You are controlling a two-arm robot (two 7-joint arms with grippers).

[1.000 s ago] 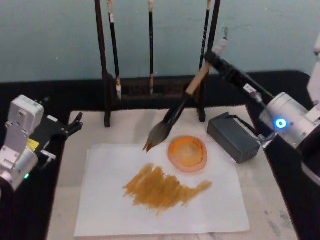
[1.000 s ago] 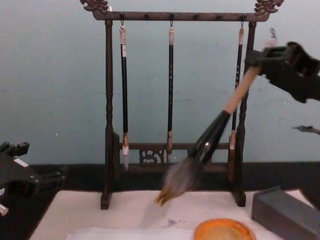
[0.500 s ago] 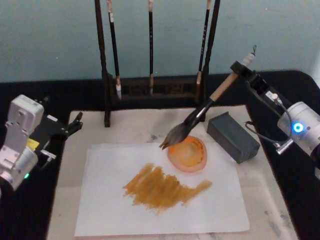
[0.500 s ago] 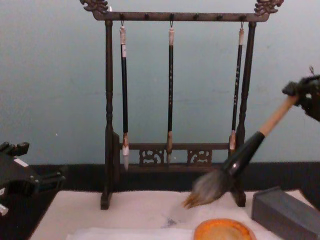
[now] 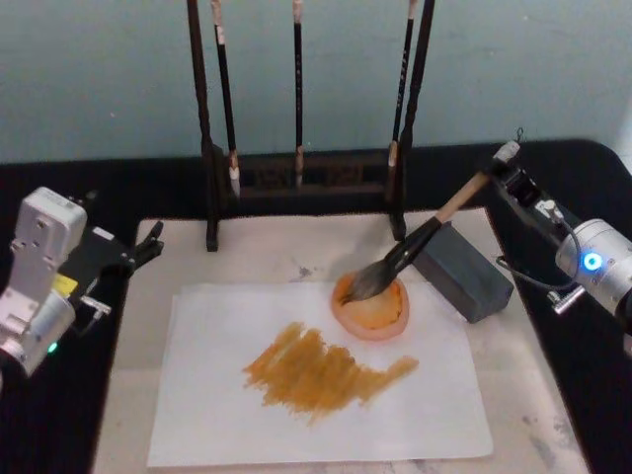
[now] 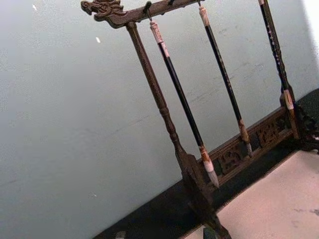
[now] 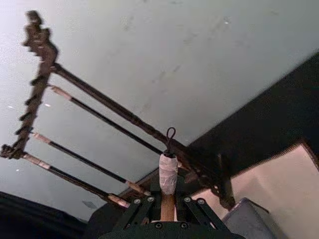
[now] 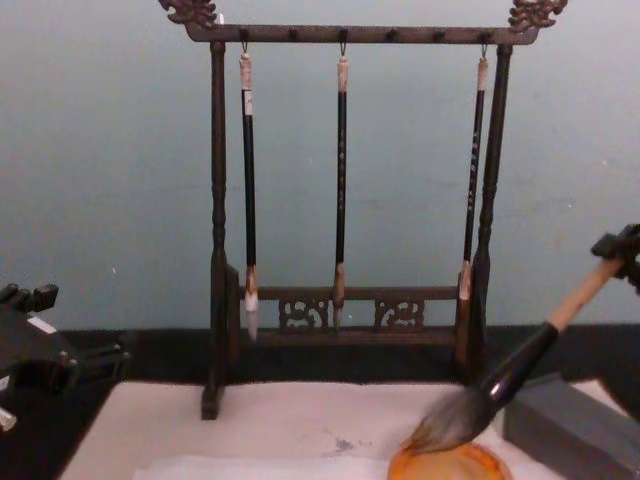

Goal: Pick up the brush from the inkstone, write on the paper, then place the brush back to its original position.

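Observation:
The brush [image 5: 410, 247] slants down from the right, and its grey-black tuft [image 8: 448, 424] lies on the round orange inkstone [image 5: 373, 308]. My right gripper [image 5: 502, 170] is shut on the top of the tan handle; in the right wrist view the whitish end with its cord loop [image 7: 168, 172] sticks out between the fingers. The white paper [image 5: 207, 395] lies in front of the dish and carries a patch of brownish-orange strokes [image 5: 321, 367]. My left gripper [image 5: 148, 242] rests open at the mat's left edge, far from the brush.
A grey rectangular block [image 5: 464, 274] lies just right of the inkstone, under the brush handle. A dark wooden rack [image 8: 345, 33] with three thin black brushes hanging from it stands at the back of the mat. Black cloth surrounds the beige mat [image 5: 533, 395].
My right gripper has carried the brush right and down. The tuft went from hanging above the paper's top edge to lying on the inkstone. The left arm stayed still.

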